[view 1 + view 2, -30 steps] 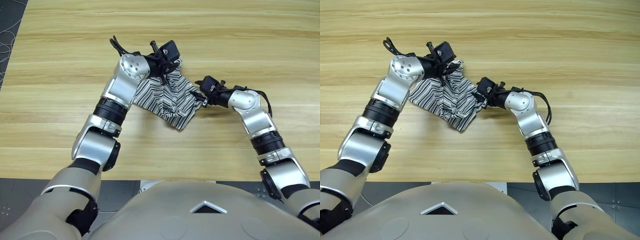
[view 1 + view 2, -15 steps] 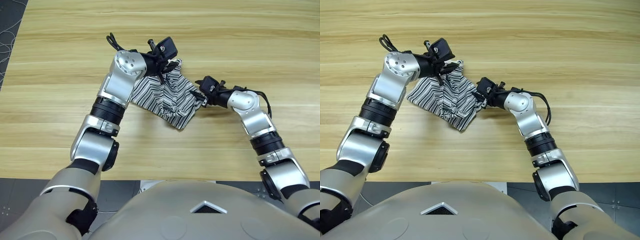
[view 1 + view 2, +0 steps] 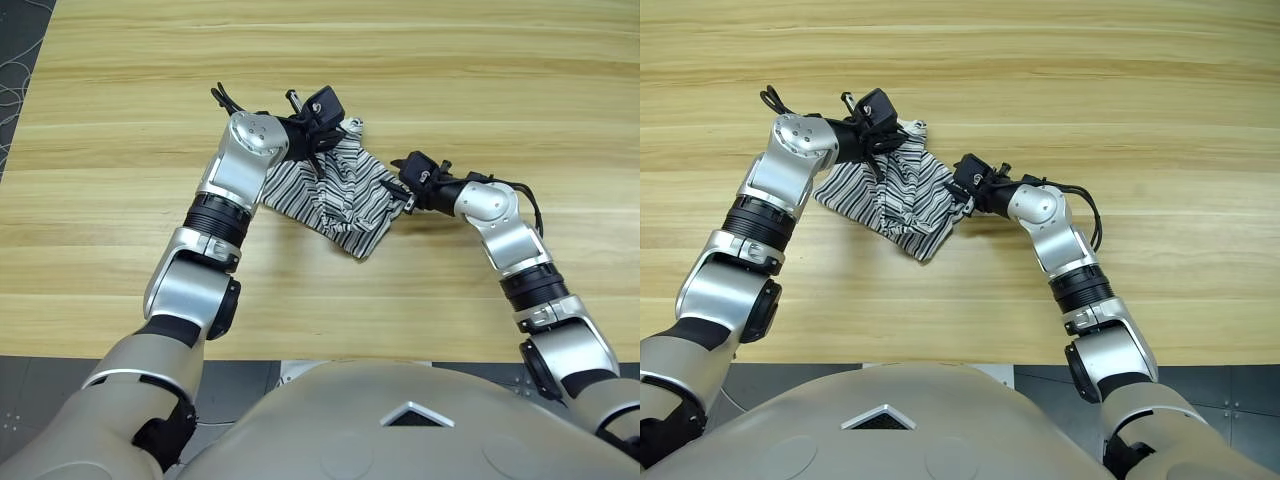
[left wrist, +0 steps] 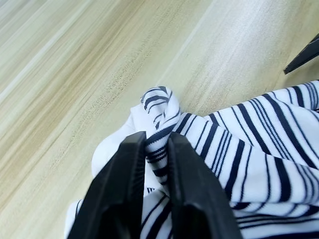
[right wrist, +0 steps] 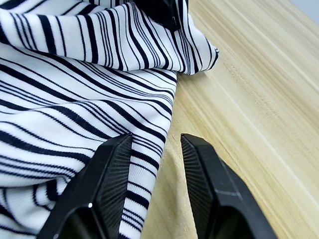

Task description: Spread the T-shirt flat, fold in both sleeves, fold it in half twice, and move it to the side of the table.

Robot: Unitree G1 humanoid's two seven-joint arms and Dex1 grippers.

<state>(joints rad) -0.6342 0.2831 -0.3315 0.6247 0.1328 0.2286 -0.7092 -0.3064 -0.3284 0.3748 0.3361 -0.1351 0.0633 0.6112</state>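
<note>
Looking down from the head camera, I see the striped T-shirt (image 3: 338, 195) lying bunched in a crumpled heap about the middle of the wooden table (image 3: 480, 70), between my two arms. My left gripper (image 4: 157, 147) is at the heap's far edge, clenched on a bunched fold of the striped cloth. My right gripper (image 5: 157, 142) sits low at the shirt's right edge, released and parted, one finger over the cloth's edge and the other over bare wood, gripping nothing.

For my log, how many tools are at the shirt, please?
2: the left tool pinches a fold at the shirt's far edge; the right tool sits open at its right edge.
</note>
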